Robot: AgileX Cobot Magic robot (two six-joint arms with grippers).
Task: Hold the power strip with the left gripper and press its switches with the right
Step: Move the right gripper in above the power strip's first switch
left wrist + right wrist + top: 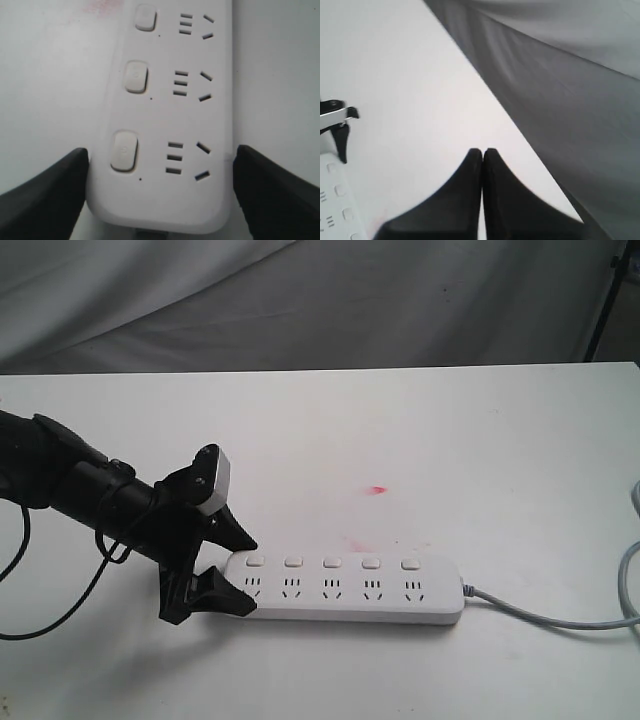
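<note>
Geometry: long flat white plastic power strip lies lengthwise left–right on white tabletop, black left pincer pinching its cordless end across the width; black right pincer, pressed together, hangs well apart from its square white switches.

A white table is lying under soft, even light with a faint pink smear showing near its middle, while a creased grey cloth is hanging behind its far edge and a dark stand leg is slanting beyond the far right corner.
</note>
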